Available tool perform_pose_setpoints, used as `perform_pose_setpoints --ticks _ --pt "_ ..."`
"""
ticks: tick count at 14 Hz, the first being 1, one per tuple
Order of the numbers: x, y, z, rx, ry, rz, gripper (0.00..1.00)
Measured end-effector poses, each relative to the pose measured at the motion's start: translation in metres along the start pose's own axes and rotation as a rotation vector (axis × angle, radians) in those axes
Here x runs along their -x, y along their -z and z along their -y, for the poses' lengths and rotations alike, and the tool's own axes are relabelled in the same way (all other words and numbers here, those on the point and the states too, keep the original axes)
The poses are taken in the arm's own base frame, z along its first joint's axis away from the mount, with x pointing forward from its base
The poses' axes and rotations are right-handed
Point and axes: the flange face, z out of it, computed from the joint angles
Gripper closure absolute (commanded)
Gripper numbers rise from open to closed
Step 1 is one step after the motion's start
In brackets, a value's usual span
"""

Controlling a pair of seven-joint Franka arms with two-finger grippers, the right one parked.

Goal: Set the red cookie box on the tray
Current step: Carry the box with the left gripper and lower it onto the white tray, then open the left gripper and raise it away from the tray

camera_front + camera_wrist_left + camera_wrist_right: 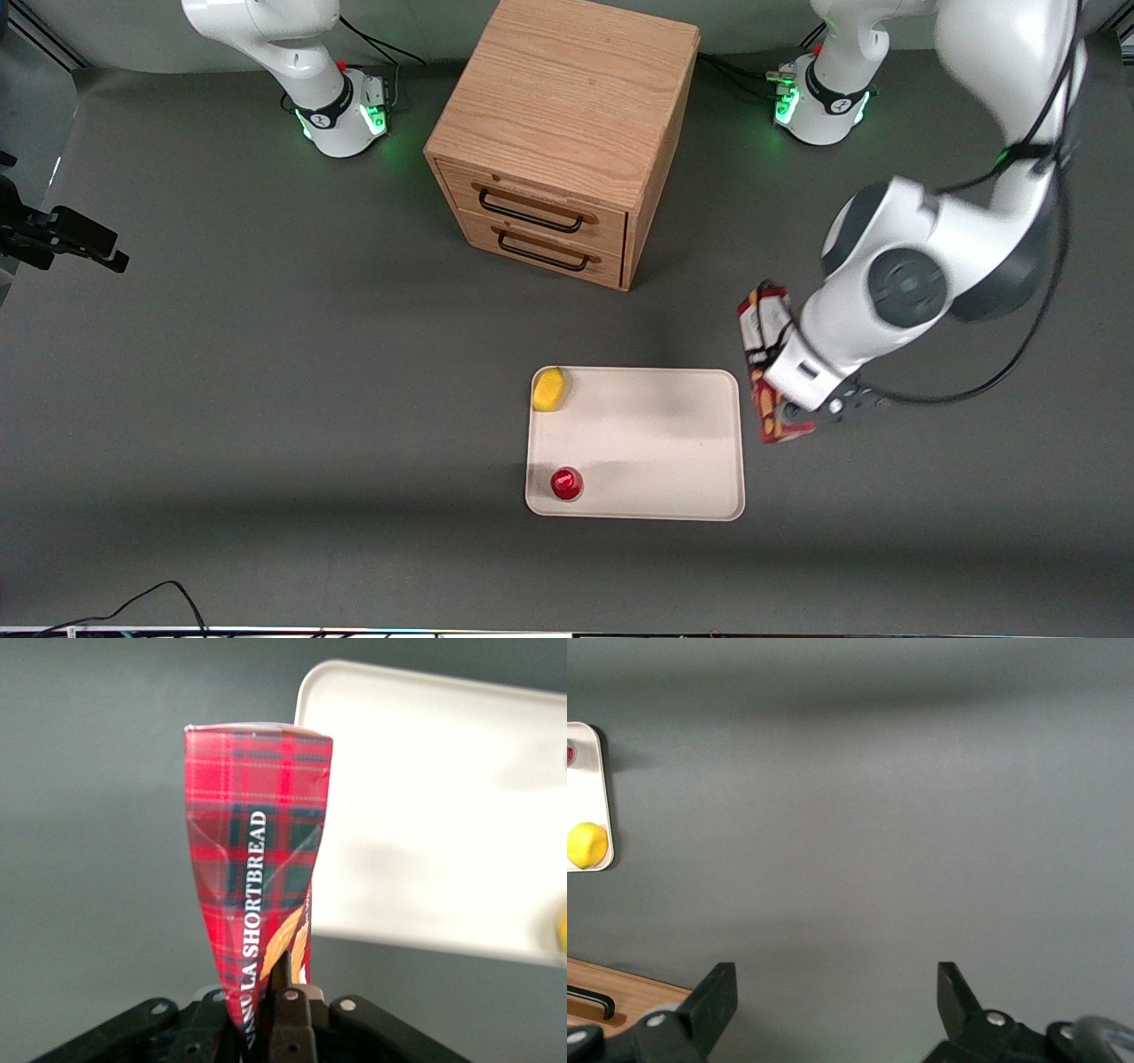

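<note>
The red cookie box (pixel 762 350), slim with tartan print and cookie pictures, is held by my left gripper (pixel 800 409), which is shut on it. It hangs just off the tray's short edge, toward the working arm's end of the table, with no part of it over the tray. The wrist view shows the box (pixel 257 850) pinched between the black fingers (pixel 289 992) and creased where they squeeze it. The cream tray (pixel 656 434) lies flat on the grey table, and a corner of the tray (pixel 425 806) shows beside the box.
A yellow lemon (pixel 548 389) and a small round red can (pixel 565 484) sit on the tray along its edge toward the parked arm's end. A wooden drawer cabinet (pixel 567 133) stands farther from the front camera than the tray.
</note>
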Motion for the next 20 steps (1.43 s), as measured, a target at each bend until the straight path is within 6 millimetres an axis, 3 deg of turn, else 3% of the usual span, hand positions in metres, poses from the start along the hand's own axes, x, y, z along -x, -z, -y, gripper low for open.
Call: perform_pose_setpoints --ticks 2,4,5,6,8,11,13,15,16,17,20 --pt "-0.013 -0.056 -0.009 0.004 -0.002 -0.039 1.0" --pt "-0.018 -0.09 -0.018 0.006 -0.01 -0.084 1.0" --pt "-0.018 -0.103 -0.023 0.004 -0.007 -0.107 0.39" --pt "-0.018 -0.11 -0.026 0.0 -0.007 -0.119 0.0" --pt "-0.017 -0.116 -0.029 -0.003 -0.009 -0.125 0.0" --pt "-0.025 -0.099 -0.023 -0.009 0.003 -0.143 0.0" --pt "-0.028 -0.066 -0.008 -0.058 -0.009 -0.114 0.0" --pt "-0.028 -0.007 0.024 -0.067 -0.075 -0.034 0.0" --pt "-0.027 0.03 0.054 -0.066 -0.109 0.004 0.0" --pt "-0.022 0.098 0.122 -0.042 -0.155 0.051 0.0" --pt "0.013 0.182 0.236 -0.025 -0.227 0.121 0.0"
